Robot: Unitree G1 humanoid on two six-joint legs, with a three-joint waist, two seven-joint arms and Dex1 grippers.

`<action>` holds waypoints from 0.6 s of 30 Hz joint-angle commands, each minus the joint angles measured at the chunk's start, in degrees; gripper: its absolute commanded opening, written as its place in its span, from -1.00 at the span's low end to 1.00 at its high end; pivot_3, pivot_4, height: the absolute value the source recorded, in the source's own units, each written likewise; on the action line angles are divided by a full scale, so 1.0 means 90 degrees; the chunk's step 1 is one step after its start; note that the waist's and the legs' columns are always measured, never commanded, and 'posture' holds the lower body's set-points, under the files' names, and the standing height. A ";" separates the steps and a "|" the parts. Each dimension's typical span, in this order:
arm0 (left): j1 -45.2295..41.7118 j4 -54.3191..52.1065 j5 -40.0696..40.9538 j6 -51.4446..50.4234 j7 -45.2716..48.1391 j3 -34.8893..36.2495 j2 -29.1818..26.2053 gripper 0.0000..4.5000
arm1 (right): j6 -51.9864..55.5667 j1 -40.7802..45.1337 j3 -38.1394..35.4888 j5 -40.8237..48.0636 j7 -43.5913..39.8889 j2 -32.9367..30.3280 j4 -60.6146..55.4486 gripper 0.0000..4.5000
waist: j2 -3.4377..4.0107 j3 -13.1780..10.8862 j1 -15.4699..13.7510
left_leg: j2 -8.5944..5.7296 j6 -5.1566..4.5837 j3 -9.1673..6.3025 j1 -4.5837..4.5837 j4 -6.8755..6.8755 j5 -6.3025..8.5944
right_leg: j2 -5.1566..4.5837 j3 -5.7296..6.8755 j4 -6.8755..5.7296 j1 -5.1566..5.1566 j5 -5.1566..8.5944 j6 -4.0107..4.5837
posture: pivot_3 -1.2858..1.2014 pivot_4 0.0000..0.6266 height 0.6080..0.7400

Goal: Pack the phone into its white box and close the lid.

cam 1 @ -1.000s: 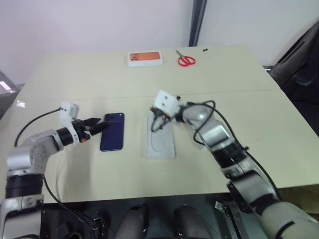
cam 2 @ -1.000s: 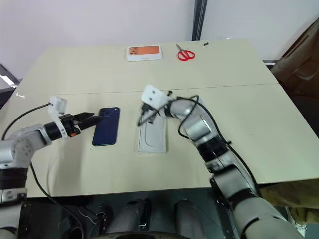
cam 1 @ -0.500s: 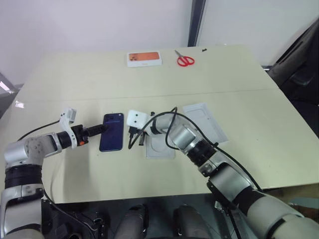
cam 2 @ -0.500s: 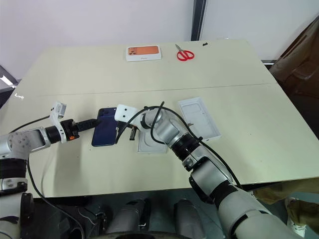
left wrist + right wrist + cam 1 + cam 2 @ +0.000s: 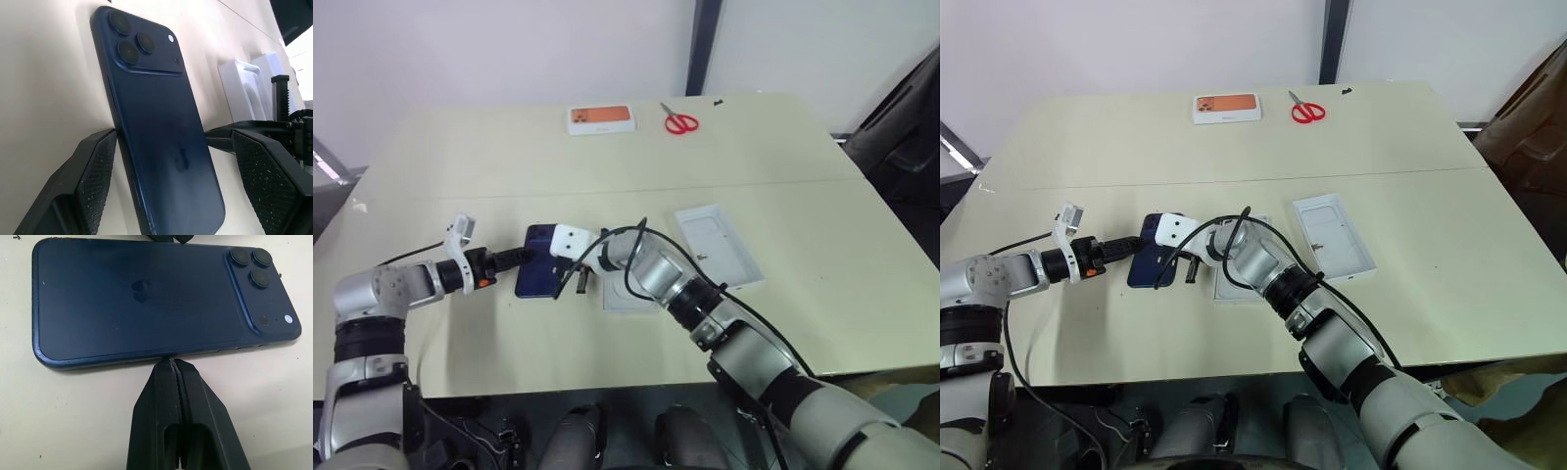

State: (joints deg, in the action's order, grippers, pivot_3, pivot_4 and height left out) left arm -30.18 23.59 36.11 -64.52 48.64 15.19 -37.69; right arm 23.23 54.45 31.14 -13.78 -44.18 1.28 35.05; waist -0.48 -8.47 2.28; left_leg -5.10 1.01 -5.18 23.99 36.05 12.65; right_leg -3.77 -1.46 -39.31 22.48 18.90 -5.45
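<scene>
I see the phone (image 5: 156, 142) flat on desk (image 5: 783, 157), left tool (image 5: 171, 171) spread wide astride it, right tool (image 5: 174, 363) pinched closed, tips at phone's long edge

I see the navy-blue phone (image 5: 540, 262) lying flat, back up, camera cluster at its far corner. Just right of it sits the shallow white box (image 5: 625, 290), open and empty. The lid (image 5: 718, 244) lies inner side up, further right.

A pale beige table (image 5: 783, 147) stands before a plain white wall (image 5: 509, 49).
</scene>
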 commanded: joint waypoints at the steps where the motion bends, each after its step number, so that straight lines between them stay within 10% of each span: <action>1: 0.0169 0.0221 0.0005 -0.0525 0.0070 -0.0543 0.0423 0.73 | -0.0045 -0.0029 0.0025 -0.0052 0.0002 0.0072 -0.0093 -0.98 | 0.0008 0.0007 -0.0022 | -0.0002 -0.0001 0.0000 -0.0006 0.0000 0.0001 | -0.0001 0.0000 0.0000 -0.0006 0.0000 0.0000 | 0.03 -0.52 0.91; 16: -0.0365 0.0787 -0.0100 -0.0566 0.0102 -0.0199 0.0364 0.73 | -0.0047 -0.0152 0.0078 -0.0179 -0.0119 -0.0025 -0.0246 -0.98 | 0.0005 0.0011 -0.0122 | -0.0004 -0.0006 0.0001 -0.0024 0.0000 0.0004 | -0.0003 -0.0001 0.0002 -0.0021 0.0000 0.0000 | 0.03 -0.52 0.91; 18: -0.0353 0.0844 -0.0087 -0.0559 0.0094 -0.0142 0.0347 0.35 | -0.0032 -0.0166 0.0075 -0.0187 -0.0122 -0.0023 -0.0275 -1.00 | 0.0005 0.0011 -0.0112 | -0.0004 -0.0006 0.0002 -0.0024 0.0000 0.0004 | -0.0003 -0.0001 0.0002 -0.0019 0.0000 0.0000 | 0.03 -0.52 0.91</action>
State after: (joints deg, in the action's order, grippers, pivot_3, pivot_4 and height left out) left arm -34.50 29.60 35.89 -68.16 49.75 15.04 -34.87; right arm 23.02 53.44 31.20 -15.32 -44.73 0.68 33.73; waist -0.44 -8.38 1.26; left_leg -5.13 0.96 -5.16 23.78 36.04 12.70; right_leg -3.79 -1.47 -39.29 22.31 18.90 -5.45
